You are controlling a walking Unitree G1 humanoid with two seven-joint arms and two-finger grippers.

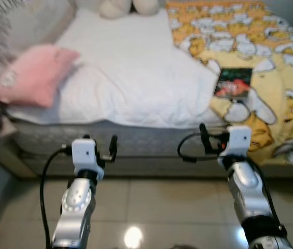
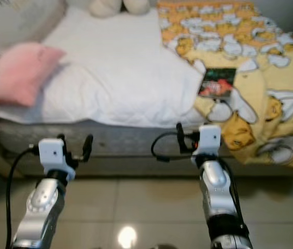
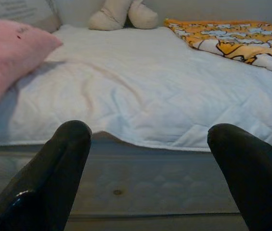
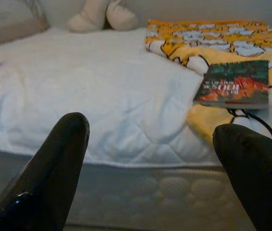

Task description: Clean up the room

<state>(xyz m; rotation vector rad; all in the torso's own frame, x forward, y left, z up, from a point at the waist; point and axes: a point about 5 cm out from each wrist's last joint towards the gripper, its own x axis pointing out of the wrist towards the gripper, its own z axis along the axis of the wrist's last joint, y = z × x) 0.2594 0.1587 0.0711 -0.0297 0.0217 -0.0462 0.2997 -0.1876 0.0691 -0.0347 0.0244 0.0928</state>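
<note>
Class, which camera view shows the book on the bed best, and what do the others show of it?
The right wrist view: the book is largest there, its green and red cover plain, lying on the yellow blanket. Both eye views show it smaller from above. The left wrist view catches at most a dark sliver at its edge.

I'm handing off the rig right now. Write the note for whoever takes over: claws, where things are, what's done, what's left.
Left claw: open, empty, raised at the bed's near edge.
Right claw: open, empty, raised at the bed edge, just short of the book.
Book: lying flat on the yellow cartoon blanket, near the white quilt.
Pink pillow: on the bed's left side, at the near edge. Plush toy at the far end.
Done: nothing picked up yet.
Left: probably the book first; the right claw is nearest.
</note>
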